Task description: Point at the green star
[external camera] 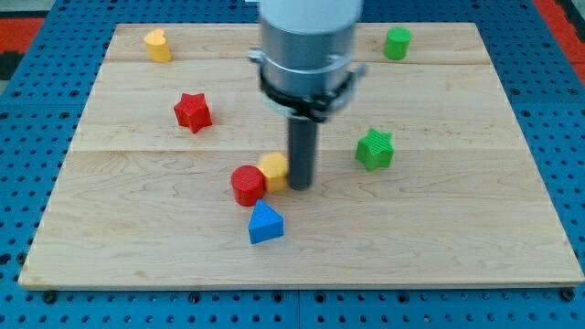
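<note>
The green star (pixel 375 150) lies on the wooden board (pixel 457 238), right of centre. My tip (pixel 301 187) stands near the board's middle, about a block's width to the left of the star and a little lower in the view. It sits right beside the yellow block (pixel 273 170), touching or nearly touching its right side. The arm's grey body hangs over the tip from the view's top.
A red cylinder (pixel 247 185) touches the yellow block's left side. A blue triangle (pixel 265 223) lies just below them. A red star (pixel 193 111) is at the left. A yellow block (pixel 158 44) sits top left, a green block (pixel 397 43) top right.
</note>
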Robot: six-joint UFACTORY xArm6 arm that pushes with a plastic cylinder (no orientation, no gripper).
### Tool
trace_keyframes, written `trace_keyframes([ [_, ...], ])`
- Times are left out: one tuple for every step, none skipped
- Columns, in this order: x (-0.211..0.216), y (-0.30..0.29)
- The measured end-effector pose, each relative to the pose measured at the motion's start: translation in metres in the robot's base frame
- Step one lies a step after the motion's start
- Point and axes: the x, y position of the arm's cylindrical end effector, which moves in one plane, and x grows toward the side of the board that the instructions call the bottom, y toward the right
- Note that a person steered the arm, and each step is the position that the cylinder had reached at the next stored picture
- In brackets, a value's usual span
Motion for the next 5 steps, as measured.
trace_keyframes([
  [-0.061,-0.077],
  [-0.082,-0.046],
  [-0.138,-0.063],
  [-0.152,-0.167],
  [-0.134,-0.161],
])
